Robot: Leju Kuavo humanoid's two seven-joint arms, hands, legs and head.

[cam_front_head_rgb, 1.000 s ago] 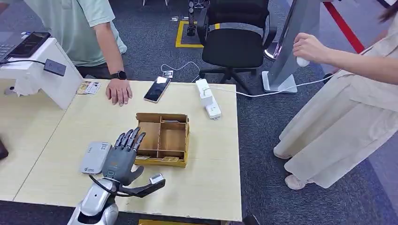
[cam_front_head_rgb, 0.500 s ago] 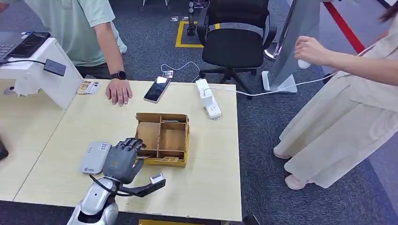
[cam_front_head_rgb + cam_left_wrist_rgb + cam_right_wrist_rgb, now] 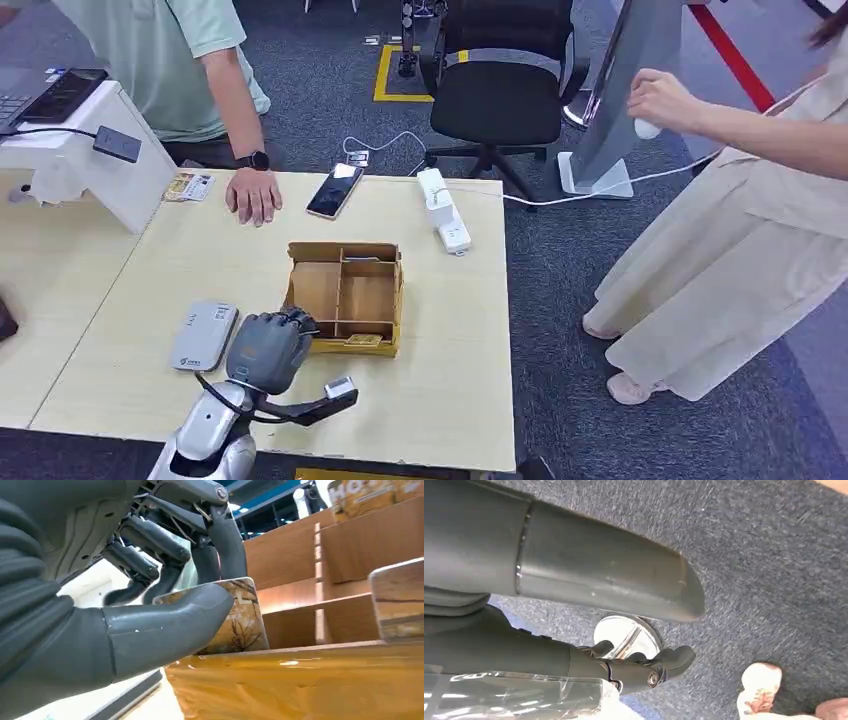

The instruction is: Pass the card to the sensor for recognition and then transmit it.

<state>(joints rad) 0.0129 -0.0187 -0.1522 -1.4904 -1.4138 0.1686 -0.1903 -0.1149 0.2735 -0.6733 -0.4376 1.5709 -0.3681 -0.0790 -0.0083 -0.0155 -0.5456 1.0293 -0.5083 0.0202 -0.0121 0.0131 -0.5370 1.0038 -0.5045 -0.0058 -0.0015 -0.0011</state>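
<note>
A patterned card (image 3: 240,625) stands in the near-left slot of the wooden divided box (image 3: 350,290). My left hand (image 3: 268,348) is at that corner of the box with its fingers curled in. In the left wrist view the thumb (image 3: 165,630) presses on the card's face and the dark fingers (image 3: 220,545) come down behind it, so the card is pinched. The grey card sensor (image 3: 203,336) lies flat on the table just left of my hand. My right hand (image 3: 624,625) hangs over the carpet with thumb and fingers apart, holding nothing.
A person's hand (image 3: 253,195) rests on the table's far side near a phone (image 3: 334,190) and small cards (image 3: 190,186). A white power strip (image 3: 443,210) lies at the far right. A white stand (image 3: 90,150) is at the left; another person (image 3: 730,230) stands right.
My left hand's fingers, spread over the box's left edge a second ago, have curled in and closed on the card. The hand sits slightly lower and nearer now.
</note>
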